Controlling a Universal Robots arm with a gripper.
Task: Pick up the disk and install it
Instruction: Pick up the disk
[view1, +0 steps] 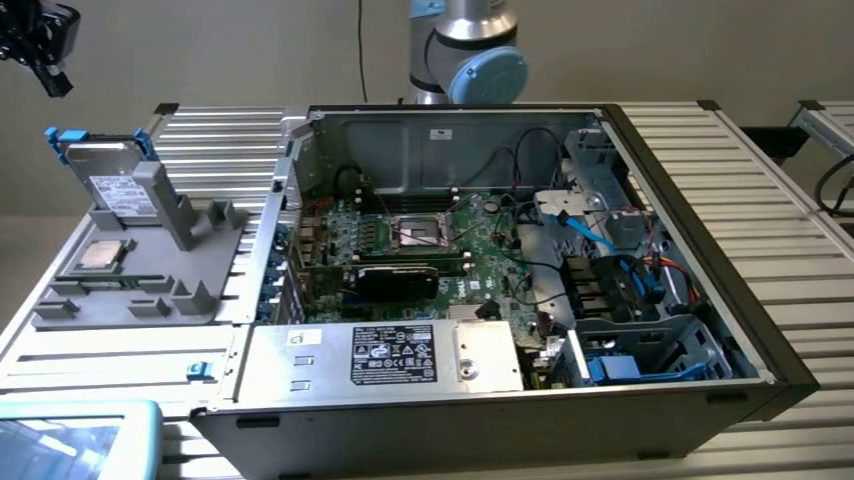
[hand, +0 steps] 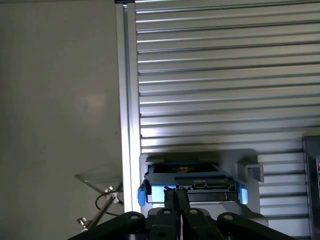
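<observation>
The disk (view1: 114, 175) stands on edge in a grey holder (view1: 160, 250) at the exterior view's left: a silver-grey drive with a white label in a bright blue carrier. In the wrist view I look down on the disk's upper edge (hand: 192, 189), with blue tabs at both ends. My gripper (view1: 54, 80) hangs high above and apart from the disk, at the exterior view's top left corner. Its two dark fingers (hand: 171, 200) lie pressed together, shut, with nothing between them.
An open computer case (view1: 721, 330) fills the middle of the slatted metal table (view1: 787, 200), with a drive bay (view1: 641, 350) at its right. A silver box with a black label (view1: 400, 355) sits at the case's front. A small square CPU chip (view1: 100, 257) lies on the grey holder.
</observation>
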